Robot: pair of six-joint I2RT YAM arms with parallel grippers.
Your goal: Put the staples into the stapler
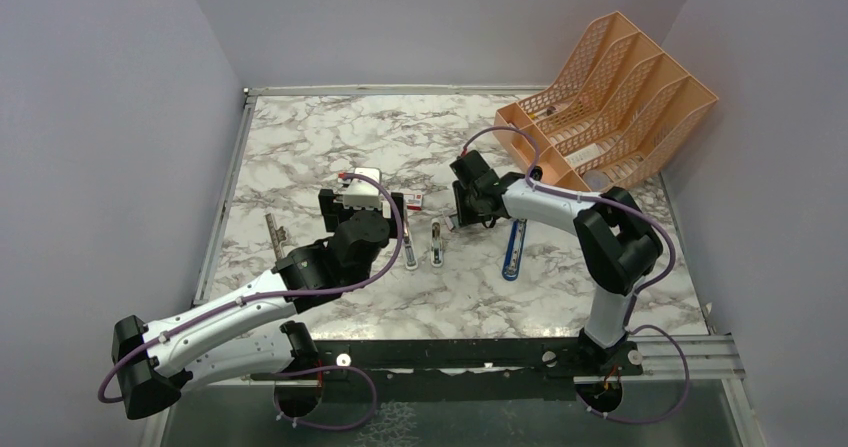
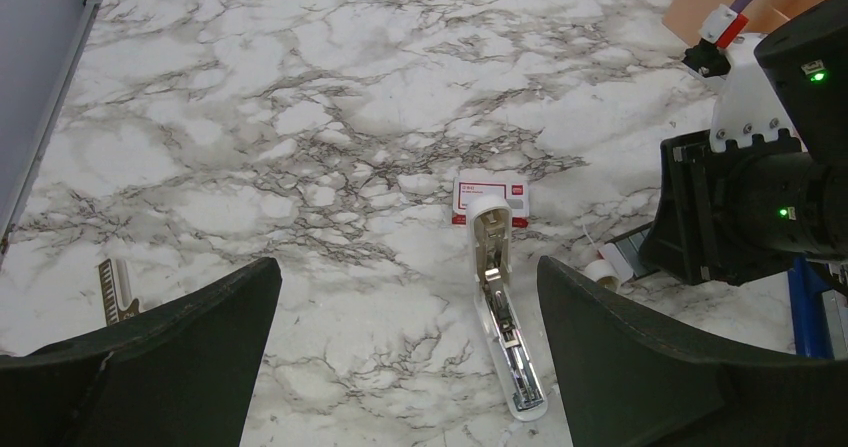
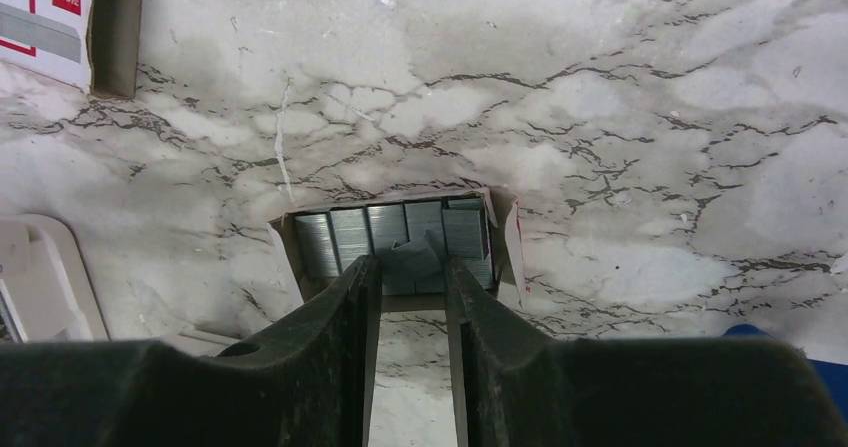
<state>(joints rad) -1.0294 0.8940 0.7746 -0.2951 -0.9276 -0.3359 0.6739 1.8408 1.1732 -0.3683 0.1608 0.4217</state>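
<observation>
Well, the right gripper [image 3: 412, 272] is down at a small open cardboard tray [image 3: 503, 229] of grey strips. Its two fingers are drawn close together, with one tilted block of staples [image 3: 410, 257] between the tips. From the right wrist view it looks not yet pinched. The left gripper [image 2: 408, 267] hangs with its fingers spread wide and holds nothing.

The stapler [image 2: 500, 307] lies open on the marble table [image 2: 300, 117], silver channel up. One end touches the red-and-white box [image 2: 490, 195], and its long axis runs from that box back towards the arm bases.

It lies to the left of the right gripper, near but apart. The left arm is nearer (its fingers frame the stapler). The load must therefore travel leftward, and I judge the strip must be turned in line with the channel before it goes in
</observation>
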